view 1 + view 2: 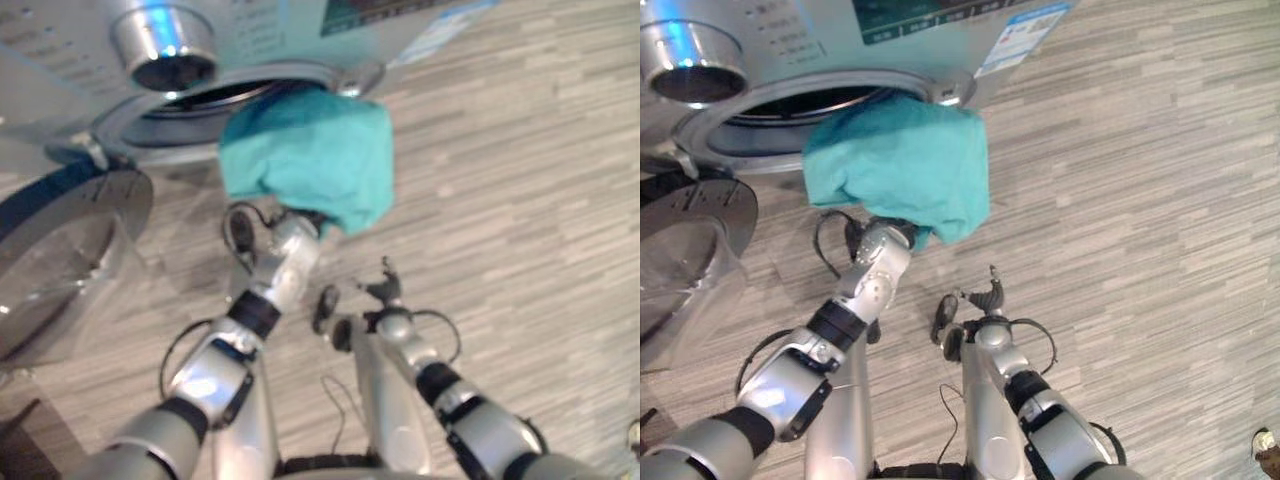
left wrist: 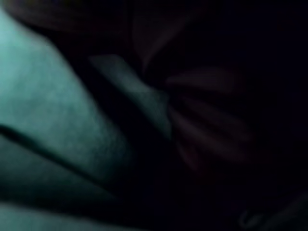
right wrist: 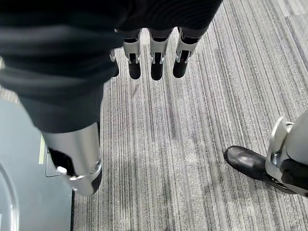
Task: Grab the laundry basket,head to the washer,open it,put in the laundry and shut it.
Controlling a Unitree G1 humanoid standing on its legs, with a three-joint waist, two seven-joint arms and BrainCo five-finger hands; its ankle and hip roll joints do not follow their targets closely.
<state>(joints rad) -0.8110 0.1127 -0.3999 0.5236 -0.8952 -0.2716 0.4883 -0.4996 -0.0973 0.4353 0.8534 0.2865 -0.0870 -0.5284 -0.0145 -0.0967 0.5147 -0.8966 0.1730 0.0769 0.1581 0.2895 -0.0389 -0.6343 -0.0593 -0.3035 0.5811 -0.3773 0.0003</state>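
Grey plank flooring (image 1: 1160, 200) runs up to the silver washer (image 1: 760, 40), whose round door (image 1: 60, 250) hangs swung open to the robot's left. Reaching and opening the machine look done. A bundle of teal laundry (image 1: 310, 160) sits at the lip of the drum opening (image 1: 790, 105), draped over the left hand (image 1: 885, 240) (fingers buried in cloth, so I cannot tell its grip). It is not yet fully inside. The right hand (image 3: 151, 57) hangs idle over the floor, fingers straight. Pushing the bundle in and shutting the door remain.
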